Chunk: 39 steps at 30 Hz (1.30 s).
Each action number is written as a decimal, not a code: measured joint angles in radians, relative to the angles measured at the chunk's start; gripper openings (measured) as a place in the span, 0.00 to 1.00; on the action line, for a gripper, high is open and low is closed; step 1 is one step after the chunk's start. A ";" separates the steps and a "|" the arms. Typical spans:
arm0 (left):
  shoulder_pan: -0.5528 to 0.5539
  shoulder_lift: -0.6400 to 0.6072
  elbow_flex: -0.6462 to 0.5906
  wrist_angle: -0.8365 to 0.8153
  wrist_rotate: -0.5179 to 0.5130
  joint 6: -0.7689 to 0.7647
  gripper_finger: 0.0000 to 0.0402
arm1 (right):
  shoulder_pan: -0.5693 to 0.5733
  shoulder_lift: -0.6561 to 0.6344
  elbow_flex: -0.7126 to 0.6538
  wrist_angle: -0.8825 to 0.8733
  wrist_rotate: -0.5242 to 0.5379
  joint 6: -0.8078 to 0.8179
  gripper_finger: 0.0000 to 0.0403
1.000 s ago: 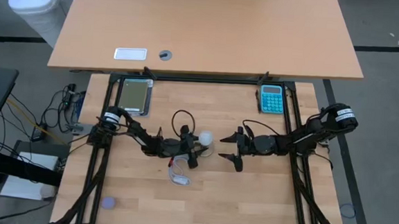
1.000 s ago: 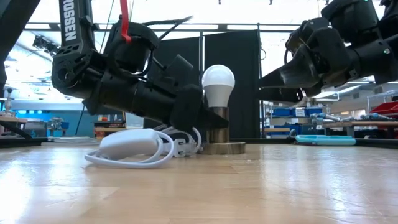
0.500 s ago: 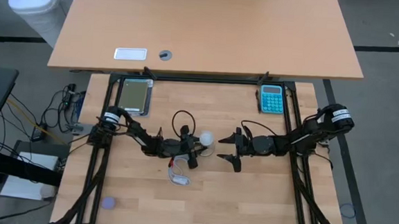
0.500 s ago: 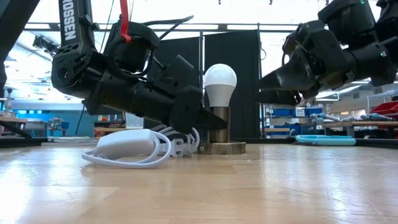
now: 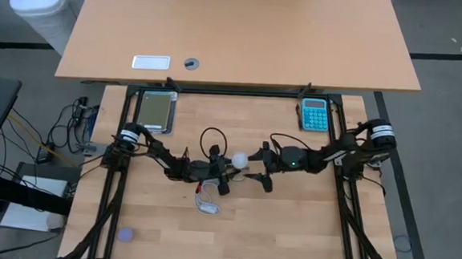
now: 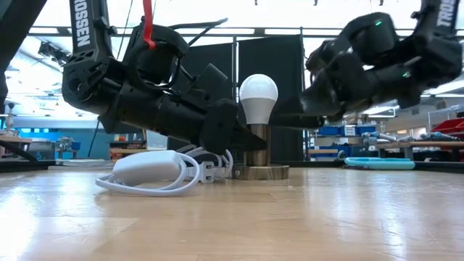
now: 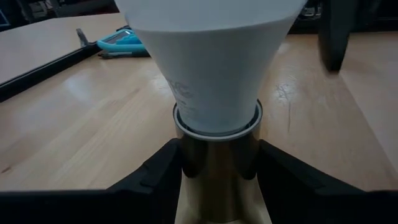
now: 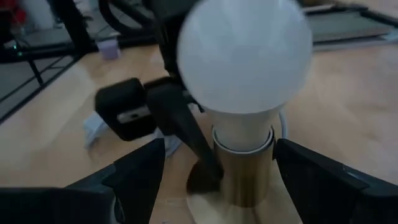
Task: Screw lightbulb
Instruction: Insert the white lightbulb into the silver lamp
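The white lightbulb stands upright in a brass socket on a round base at the table's middle. From the left, my left gripper reaches nearly level and is shut on the socket. My right gripper comes from the right and is open. Its fingers stand on either side of the bulb's neck and the socket, with a gap to each. My left gripper pinches the socket's brass cylinder just below the bulb's neck, one finger on each side. The fingers come nearly level from the table's left. The socket stands upright on its base on the table.
A coiled white cable with its adapter lies just near-left of the socket. A blue calculator and a silver device sit at the far edge. A small purple object lies near-left.
My right gripper has moved toward the table's left, up to the lightbulb, and stayed open; its fingers now flank the bulb and socket.
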 joint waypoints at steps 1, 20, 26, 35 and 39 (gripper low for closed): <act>0.000 0.000 0.000 0.000 0.001 0.000 0.46 | -0.006 0.019 0.013 0.000 -0.015 -0.005 0.76; 0.010 -0.001 0.004 -0.044 0.007 -0.051 0.46 | 0.013 0.060 0.053 0.020 -0.047 -0.014 0.76; 0.010 -0.002 0.004 -0.048 0.003 -0.053 0.46 | 0.027 0.041 0.031 0.012 -0.061 0.021 0.76; 0.017 -0.002 0.002 -0.060 -0.069 -0.067 0.46 | 0.091 -0.122 -0.033 -0.043 -0.126 0.067 0.76; 0.017 -0.001 0.002 -0.059 -0.057 -0.065 0.46 | 0.094 -0.135 -0.041 -0.104 0.033 0.041 0.76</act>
